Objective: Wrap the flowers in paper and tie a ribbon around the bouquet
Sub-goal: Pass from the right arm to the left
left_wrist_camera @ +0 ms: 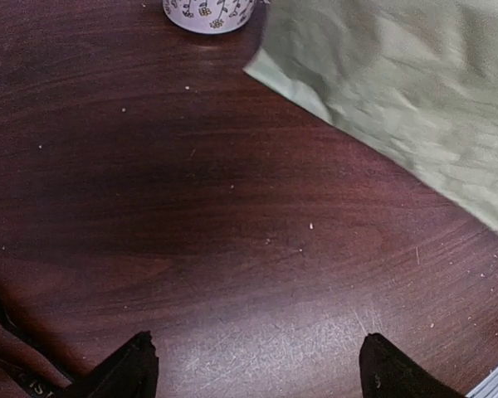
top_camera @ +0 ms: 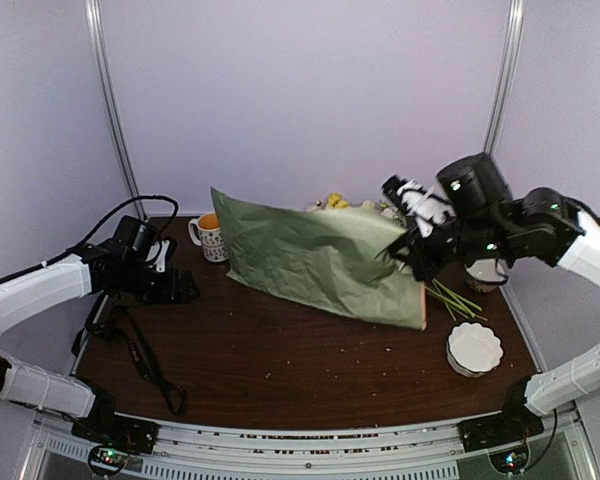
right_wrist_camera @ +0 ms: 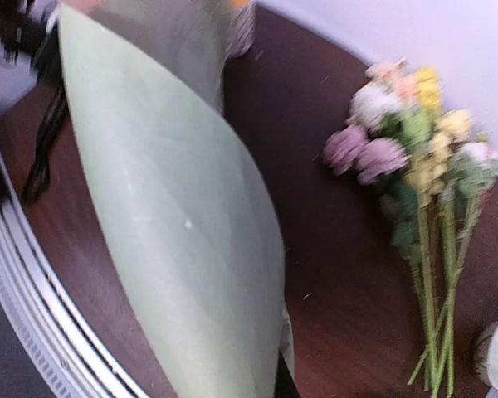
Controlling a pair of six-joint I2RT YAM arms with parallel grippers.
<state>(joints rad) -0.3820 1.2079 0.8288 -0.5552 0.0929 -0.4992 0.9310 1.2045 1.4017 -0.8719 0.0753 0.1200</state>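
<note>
Green paper (top_camera: 310,255) hangs pinched in my right gripper (top_camera: 412,243); I should lay it slowly, flat, beside the flowers (right_wrist_camera: 415,157); left gripper (left_wrist_camera: 256,365) is wide, empty.

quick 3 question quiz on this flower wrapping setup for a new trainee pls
1. True or false: the flowers are already wrapped in the paper.
2. Which arm's gripper holds the paper up off the table? A left, B right, C neither.
3. Fill in the blank: the left gripper hangs over bare wood with its jaws ____.

Key
1. False: they lie loose on the table, apart from the sheet.
2. B: the right gripper is pinched shut on the sheet's edge.
3. Open, with nothing between them.
</note>
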